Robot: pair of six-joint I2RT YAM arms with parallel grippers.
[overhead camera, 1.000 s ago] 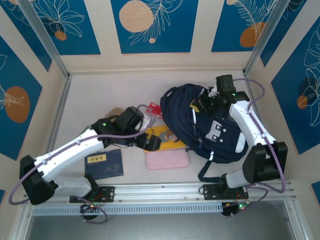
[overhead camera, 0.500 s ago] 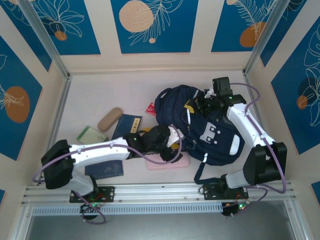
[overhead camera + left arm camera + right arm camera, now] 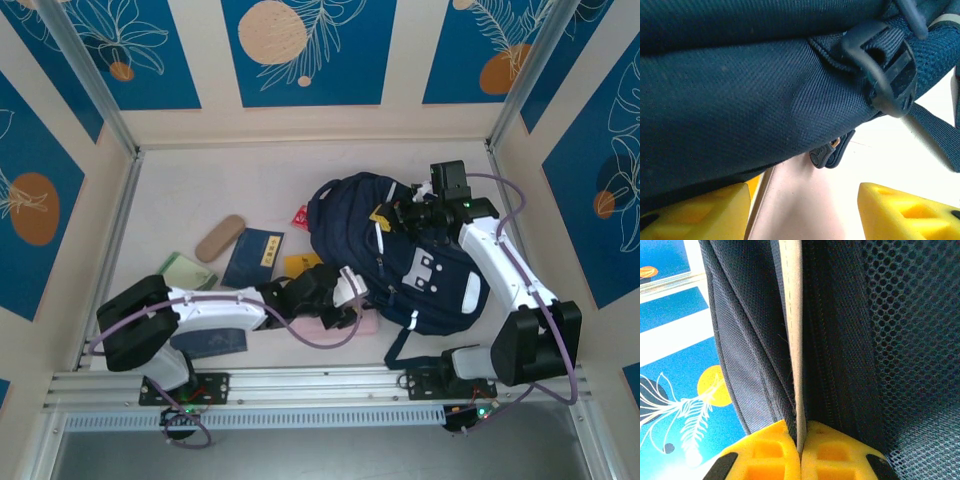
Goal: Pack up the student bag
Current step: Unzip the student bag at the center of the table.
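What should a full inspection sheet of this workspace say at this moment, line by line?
Surface: pale table, no spills seen.
Job's things: student bag lies on the right half of the table.
Clutter: tan oval case, navy booklet, green flat item, yellow item, small red item, pink pouch against the bag.
Grippers: left gripper open, low at the bag's side above the pink pouch; right gripper shut on a grey strip of the bag.
Cables: purple cables run along both arms, one loop near the pouch.
Surroundings: blue patterned wall panels, metal rail at the near edge.
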